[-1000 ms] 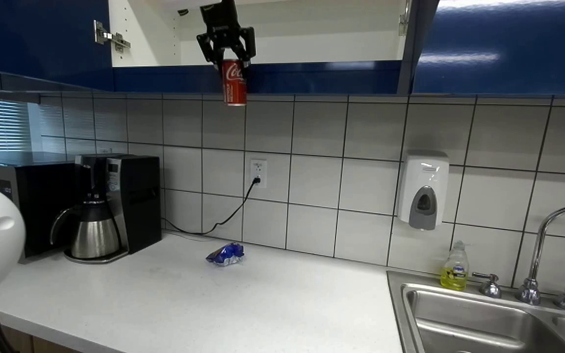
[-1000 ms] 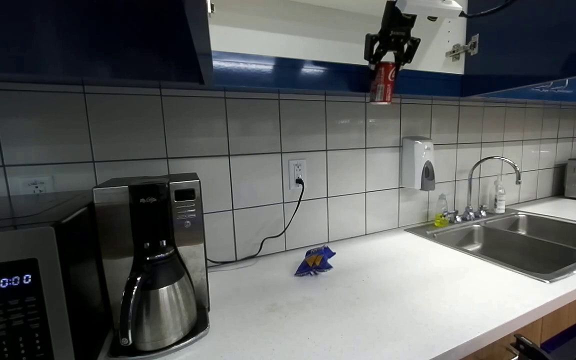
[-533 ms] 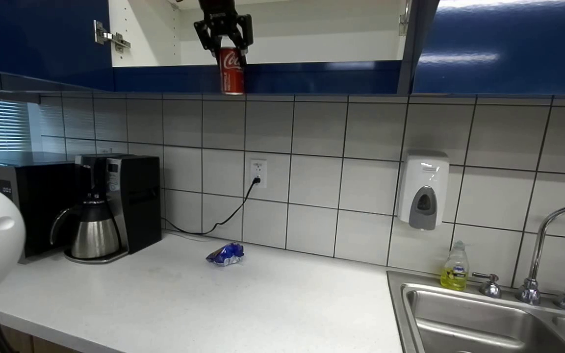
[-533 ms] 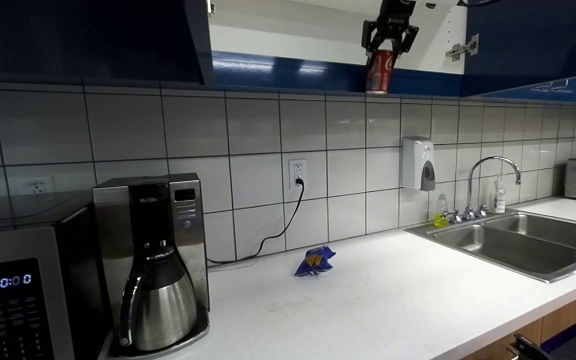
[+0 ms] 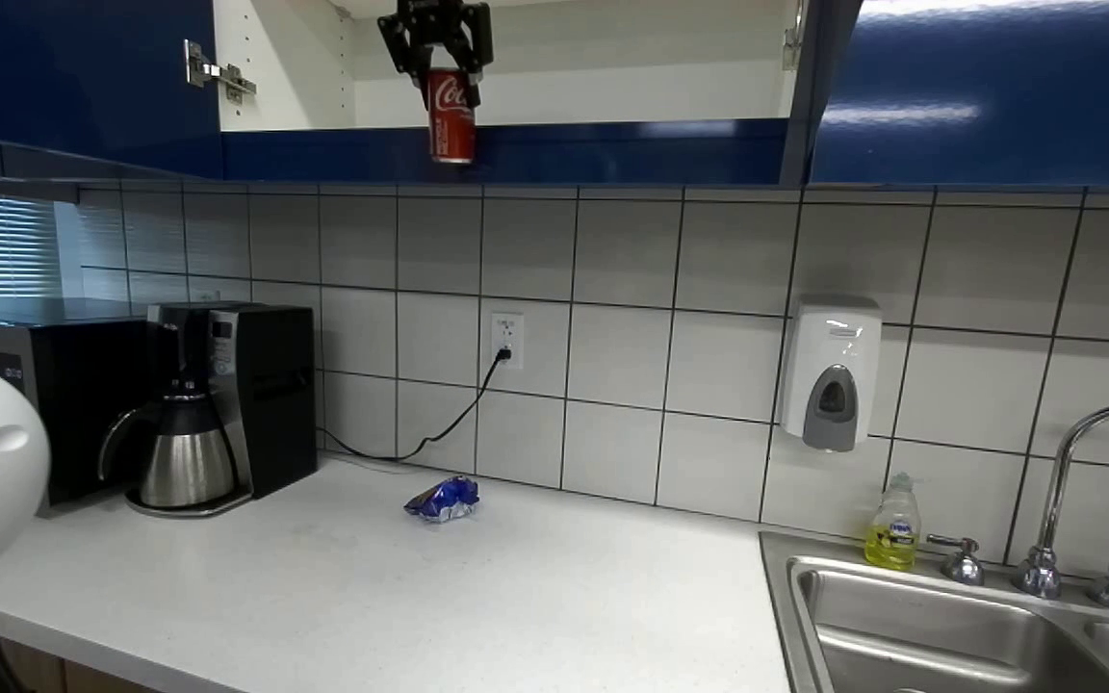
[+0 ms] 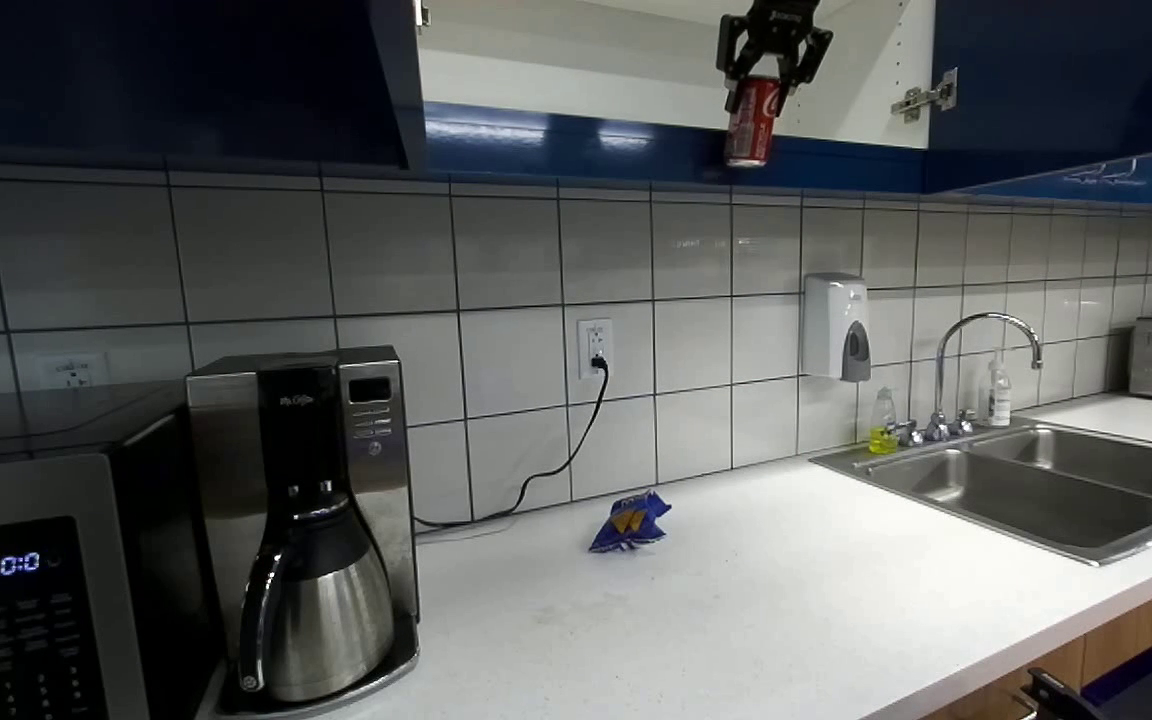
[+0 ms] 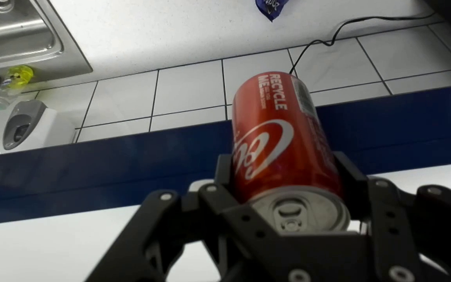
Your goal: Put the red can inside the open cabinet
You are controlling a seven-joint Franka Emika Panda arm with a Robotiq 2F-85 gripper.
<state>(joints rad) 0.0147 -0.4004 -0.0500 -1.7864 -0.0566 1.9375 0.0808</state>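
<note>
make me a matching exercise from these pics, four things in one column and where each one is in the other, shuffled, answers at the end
Things
1. red can
2. blue packet
3. white dispenser
4. coffee pot

Places
A. lying crumpled on the counter
B. standing in the coffee machine
C. held up in the gripper
D. fixed to the tiled wall

Right pairs
1-C
2-A
3-D
4-B

Both exterior views toward tiled wall (image 5: 617, 356)
</note>
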